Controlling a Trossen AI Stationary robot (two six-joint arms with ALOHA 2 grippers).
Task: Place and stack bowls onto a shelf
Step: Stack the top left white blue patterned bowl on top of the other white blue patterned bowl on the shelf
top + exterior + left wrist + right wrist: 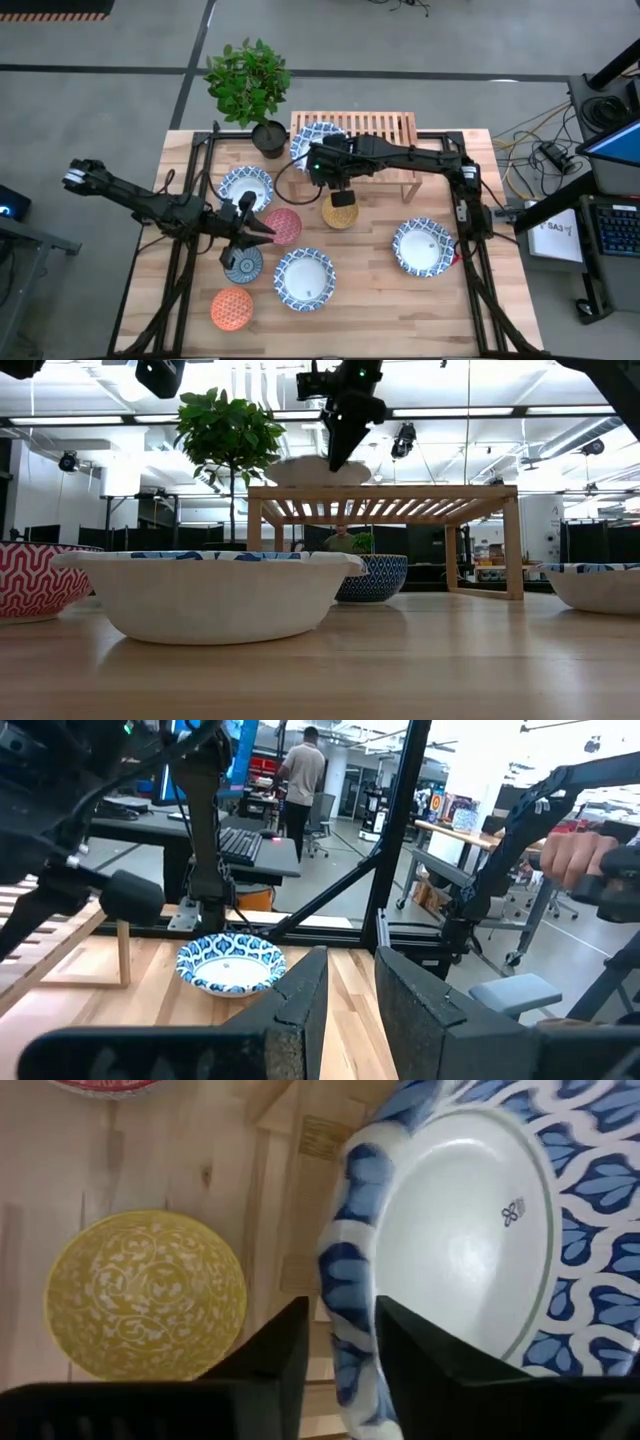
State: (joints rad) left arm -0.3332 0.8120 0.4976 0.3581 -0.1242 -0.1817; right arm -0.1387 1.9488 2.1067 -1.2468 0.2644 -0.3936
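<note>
You have the worktop (380,310) carrying the shelf (392,128) at its far edge, beside a potted plant (250,85). On the shelf's left end lies 1 blue-white bowl (313,140), and your right gripper (338,1350) has its fingers nearly closed on that bowl's rim. 3 more wide blue-white bowls sit on the worktop: 1 at right (422,246), 1 at front centre (304,278), 1 at left (245,186). The left gripper (255,225) hovers high between the red bowl (284,226) and teal bowl (243,264), fingers a narrow gap apart, empty. The yellow bowl (341,212) sits in front of the shelf, and the orange bowl (231,307) lies nearest the front edge.
</note>
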